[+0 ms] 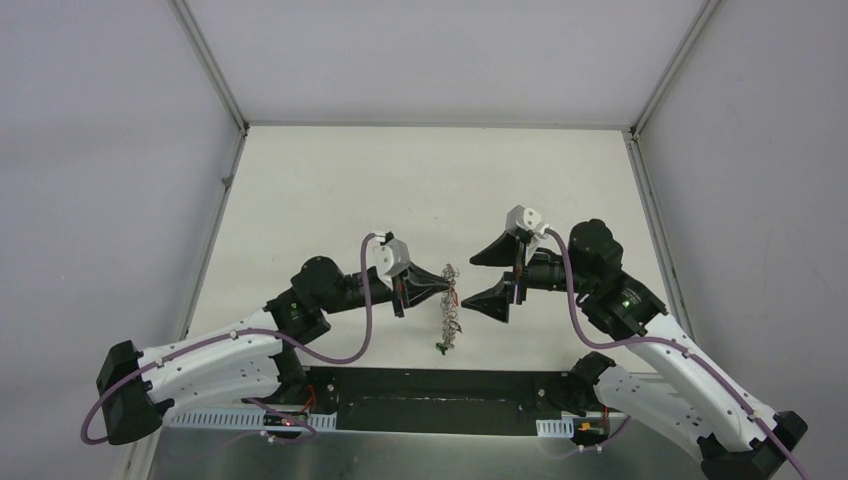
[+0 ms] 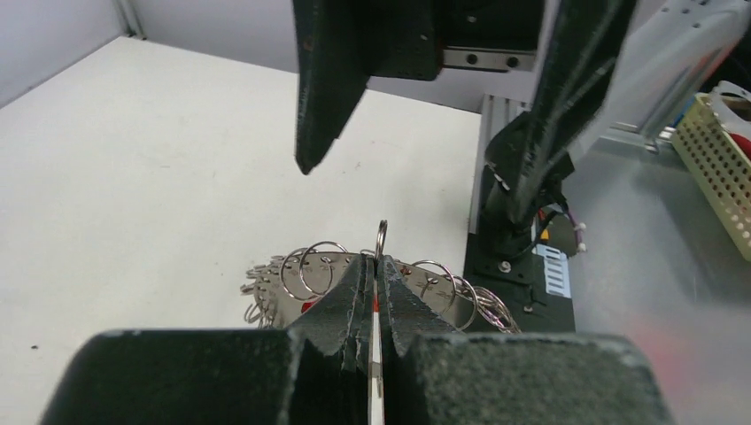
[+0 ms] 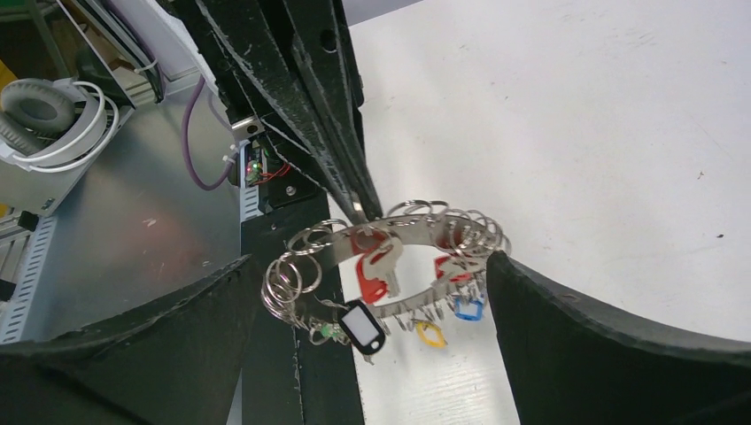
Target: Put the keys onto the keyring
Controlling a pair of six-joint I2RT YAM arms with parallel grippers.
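My left gripper (image 1: 443, 289) is shut on the edge of the keyring (image 1: 451, 305) and holds it up above the table, edge-on in the top view. In the left wrist view the shut jaws (image 2: 378, 264) pinch the ring's band, with a split ring (image 2: 382, 237) sticking up above them. In the right wrist view the keyring (image 3: 403, 228) hangs from the left gripper's fingertips (image 3: 357, 202), fringed with split rings. Keys with red (image 3: 370, 279), blue (image 3: 467, 308), yellow (image 3: 429, 334), green (image 3: 329, 332) and black (image 3: 363, 326) tags dangle from it. My right gripper (image 1: 480, 277) is open, its fingers either side of the ring without touching it.
A black base plate (image 1: 440, 400) and a metal bench lie at the near edge below the ring. White headphones (image 3: 53, 124) and a cream basket (image 2: 717, 168) sit off the table. Grey walls and frame posts (image 1: 215, 75) enclose the white table (image 1: 420, 190).
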